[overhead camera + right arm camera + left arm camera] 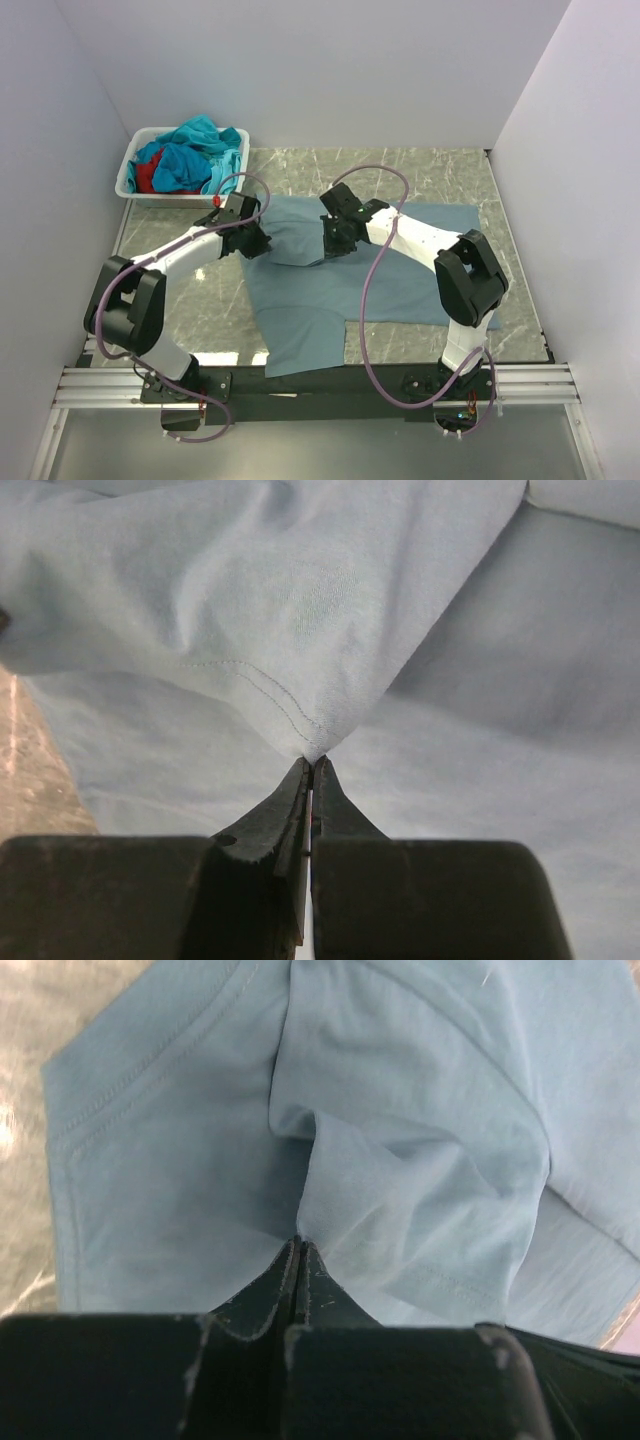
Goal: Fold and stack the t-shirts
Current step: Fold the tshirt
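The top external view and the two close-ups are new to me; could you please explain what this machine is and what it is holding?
It is a pair of robot arms bolted at the near edge of a marble-patterned table. The wide picture looks down from above and behind them; each close-up comes from a camera on one wrist. A grey-blue t-shirt lies spread on the table, and a white basket at the far left holds teal, blue and red shirts. The left end effector and the right end effector are each closed on a pinch of the grey-blue cloth.
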Robot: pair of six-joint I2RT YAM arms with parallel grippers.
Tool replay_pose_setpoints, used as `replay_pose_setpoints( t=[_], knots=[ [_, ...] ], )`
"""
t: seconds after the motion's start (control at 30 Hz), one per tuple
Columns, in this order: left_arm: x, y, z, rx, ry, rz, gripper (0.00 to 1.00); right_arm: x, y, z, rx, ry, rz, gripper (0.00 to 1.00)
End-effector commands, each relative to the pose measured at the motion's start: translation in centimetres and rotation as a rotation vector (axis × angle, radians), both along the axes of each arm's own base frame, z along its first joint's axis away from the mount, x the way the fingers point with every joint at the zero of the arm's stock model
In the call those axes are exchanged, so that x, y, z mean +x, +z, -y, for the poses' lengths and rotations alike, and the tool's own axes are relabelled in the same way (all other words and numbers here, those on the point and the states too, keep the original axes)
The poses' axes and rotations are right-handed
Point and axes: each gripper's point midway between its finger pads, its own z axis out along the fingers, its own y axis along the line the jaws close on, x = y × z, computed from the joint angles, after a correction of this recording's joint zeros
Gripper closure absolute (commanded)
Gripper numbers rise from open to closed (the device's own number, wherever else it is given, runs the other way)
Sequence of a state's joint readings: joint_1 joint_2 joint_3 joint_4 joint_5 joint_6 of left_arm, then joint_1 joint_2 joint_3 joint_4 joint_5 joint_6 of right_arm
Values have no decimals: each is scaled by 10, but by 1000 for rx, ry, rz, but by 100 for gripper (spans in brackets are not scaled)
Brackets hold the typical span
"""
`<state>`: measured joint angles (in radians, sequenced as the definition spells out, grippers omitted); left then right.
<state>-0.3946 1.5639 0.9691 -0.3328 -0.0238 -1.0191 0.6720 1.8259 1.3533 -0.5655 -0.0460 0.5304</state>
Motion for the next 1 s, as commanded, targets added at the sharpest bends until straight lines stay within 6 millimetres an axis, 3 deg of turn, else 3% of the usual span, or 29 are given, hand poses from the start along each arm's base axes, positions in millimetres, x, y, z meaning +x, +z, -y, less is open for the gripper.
replay_pose_setpoints(
  t=[0.0,0.4,0.7,0.9,0.97],
  knots=[
    [-13,10,3,-16,1,-16,99,-8,15,1,13,20,15,100],
    [-46,-3,-8,8,32,-144,99,-13,8,14,-40,-13,-11,100],
    [-53,-13,-7,4,29,-151,99,-27,-2,20,-50,2,-57,100],
    [-63,-27,-12,33,25,-194,99,-36,-14,23,-49,-10,-92,91],
    [-67,-28,-15,55,9,-195,96,-37,-15,23,-43,-12,-91,84]
  ],
)
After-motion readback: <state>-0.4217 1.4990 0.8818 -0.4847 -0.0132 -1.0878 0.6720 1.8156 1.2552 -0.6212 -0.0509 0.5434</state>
